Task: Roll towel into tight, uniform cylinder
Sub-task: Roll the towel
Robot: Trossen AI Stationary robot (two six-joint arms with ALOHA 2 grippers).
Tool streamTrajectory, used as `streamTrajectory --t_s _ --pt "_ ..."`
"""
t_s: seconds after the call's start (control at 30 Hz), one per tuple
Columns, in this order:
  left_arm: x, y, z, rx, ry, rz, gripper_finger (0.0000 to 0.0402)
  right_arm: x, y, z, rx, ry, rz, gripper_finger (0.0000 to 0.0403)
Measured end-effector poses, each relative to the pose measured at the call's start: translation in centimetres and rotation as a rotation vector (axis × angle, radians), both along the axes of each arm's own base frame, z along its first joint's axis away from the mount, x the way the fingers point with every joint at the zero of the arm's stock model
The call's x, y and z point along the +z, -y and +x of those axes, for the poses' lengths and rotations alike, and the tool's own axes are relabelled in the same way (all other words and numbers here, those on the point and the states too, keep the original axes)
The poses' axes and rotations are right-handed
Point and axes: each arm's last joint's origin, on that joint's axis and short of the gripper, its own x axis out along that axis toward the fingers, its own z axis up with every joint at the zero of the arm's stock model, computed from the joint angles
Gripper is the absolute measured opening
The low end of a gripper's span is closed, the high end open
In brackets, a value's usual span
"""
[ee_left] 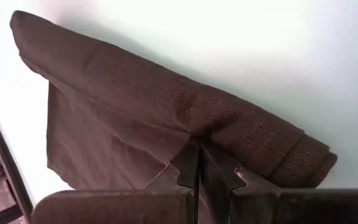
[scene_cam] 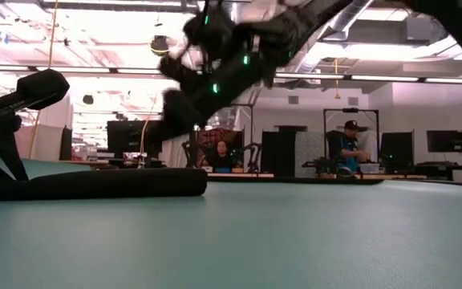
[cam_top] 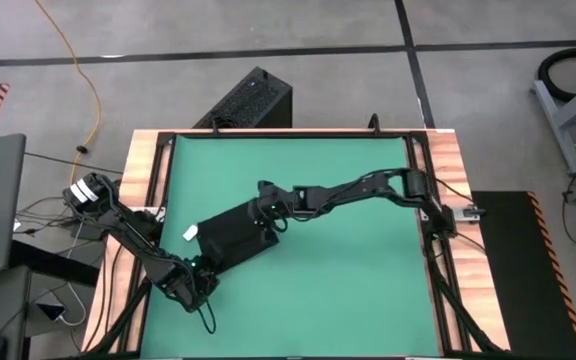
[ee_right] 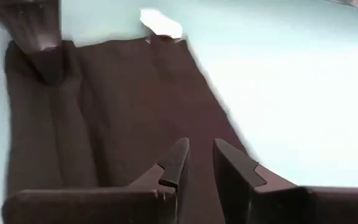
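Observation:
The black towel (cam_top: 233,233) lies on the green mat (cam_top: 348,290), partly rolled. Its roll (ee_left: 166,99) runs along the near side, and a flat part (ee_right: 148,99) spreads beyond it to the white tag (ee_right: 160,25). The roll lies on the mat in the low view (scene_cam: 119,183). My left gripper (ee_left: 197,158) is shut at the roll's near-left end (cam_top: 201,268). My right gripper (ee_right: 197,155) hovers above the flat part (cam_top: 268,207), narrowly open with nothing between its fingers, clear of the cloth in the low view (scene_cam: 155,128). My left gripper's shut fingertips (ee_left: 194,149) meet the towel where the flat layer runs under the roll (ee_left: 188,134), close to the roll's end. They slant down at it from the table's near left. Whether cloth is caught between them, I cannot tell. The towel lies on the mat.
A wooden frame (cam_top: 148,170) borders the mat on the left and right. A black ribbed box (cam_top: 248,100) stands on the floor behind the table. Bare mat stretches to the right and near side of the towel. People sit in the room beyond the table (scene_cam: 347,148).

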Motion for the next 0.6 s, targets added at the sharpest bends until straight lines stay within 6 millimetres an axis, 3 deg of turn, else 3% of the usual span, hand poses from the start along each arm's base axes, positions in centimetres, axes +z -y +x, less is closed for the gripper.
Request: streamTrajectory --t_s 0.07,0.23,0.6 --pt "0.0 0.0 0.1 0.002 0.012 -0.004 0.0 -1.4 0.5 0.1 -0.001 -0.039 0.009 0.0096" --pt "0.1 0.2 0.2 -0.002 0.021 -0.004 0.0 -2.2 1.6 0.7 -0.028 -0.031 0.031 0.0096" --pt "0.3 0.5 0.6 -0.017 0.056 -0.029 0.0 -5.7 1.1 0.1 -0.059 -0.204 0.086 0.0096"
